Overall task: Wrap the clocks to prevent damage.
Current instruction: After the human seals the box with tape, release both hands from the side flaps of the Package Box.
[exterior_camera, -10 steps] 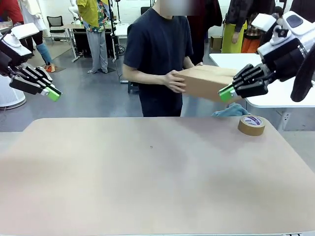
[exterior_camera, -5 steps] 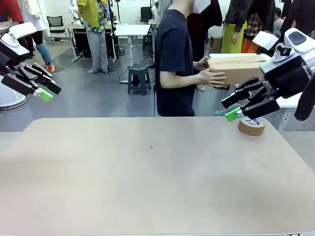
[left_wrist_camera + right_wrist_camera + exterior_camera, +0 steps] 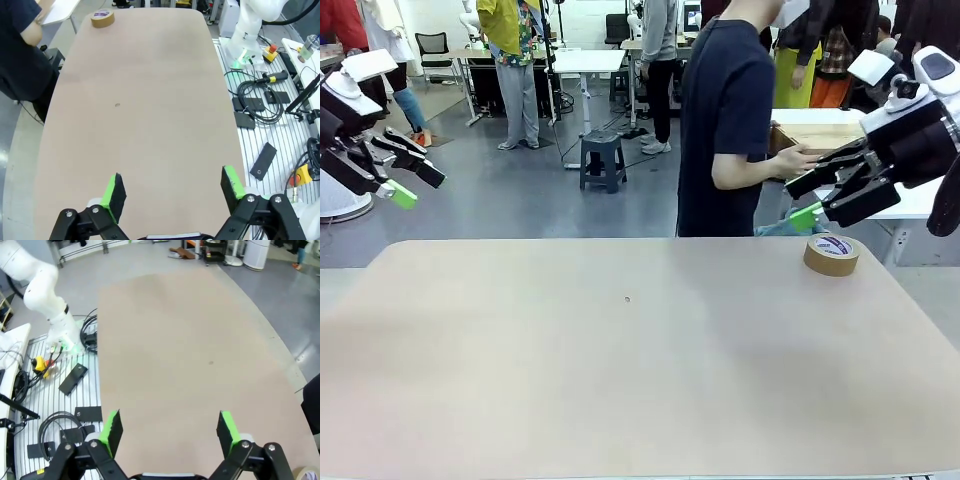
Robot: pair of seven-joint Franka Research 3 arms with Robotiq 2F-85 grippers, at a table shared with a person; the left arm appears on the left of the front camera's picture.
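Observation:
My left gripper [image 3: 417,185] hangs open above the floor beyond the table's far left corner, with nothing between its green pads [image 3: 114,189]. My right gripper [image 3: 801,201] is open too, raised over the far right edge just left of a brown tape roll [image 3: 831,255]. A person in a dark shirt [image 3: 725,130] stands behind the table, turned to the right, with a hand on a cardboard box [image 3: 818,134] resting on a white side table [image 3: 910,205]. In the right wrist view the open fingers [image 3: 111,426] look down on the bare tabletop [image 3: 190,365].
The tan table [image 3: 620,380] carries the tape roll [image 3: 102,19] near its far right corner. A blue cloth [image 3: 775,228] lies just past the far edge. Cables and boxes [image 3: 260,107] lie on the floor grating on the robot's side. Other people stand farther back.
The person has turned right and carried the cardboard box to the side table. Both grippers have gone from shut to open, and the right one has shifted slightly right.

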